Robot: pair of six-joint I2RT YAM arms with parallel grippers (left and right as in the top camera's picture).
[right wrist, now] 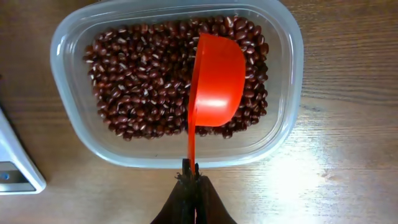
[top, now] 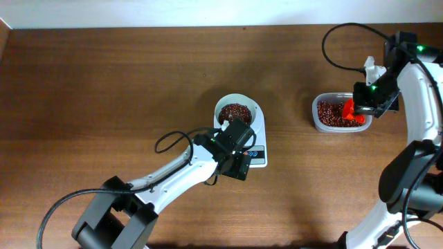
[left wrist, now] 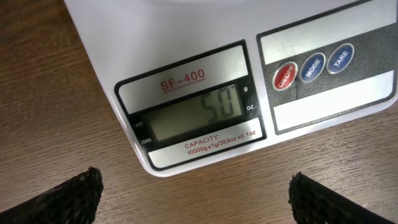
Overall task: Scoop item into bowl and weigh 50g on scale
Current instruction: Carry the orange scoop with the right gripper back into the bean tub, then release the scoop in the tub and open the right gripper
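Note:
The white scale [left wrist: 186, 37] shows 50 on its grey display [left wrist: 199, 112]. On it stands the white bowl [top: 221, 105] holding dark red-brown beans [top: 235, 112]. My left gripper [left wrist: 196, 199] hovers open over bare wood just in front of the scale's display end [top: 257, 155], with nothing between its fingers [left wrist: 81, 193]. My right gripper [right wrist: 192, 174] is shut on the thin handle of an orange scoop [right wrist: 214, 81]. The scoop hangs over the beans [right wrist: 137, 81] in the clear tub [right wrist: 286, 118], and I see no beans in it.
The clear tub [top: 320, 124] sits right of the scale, with a gap of bare wood between them. A corner of the scale [right wrist: 15, 168] shows at the left of the right wrist view. Cables trail from both arms.

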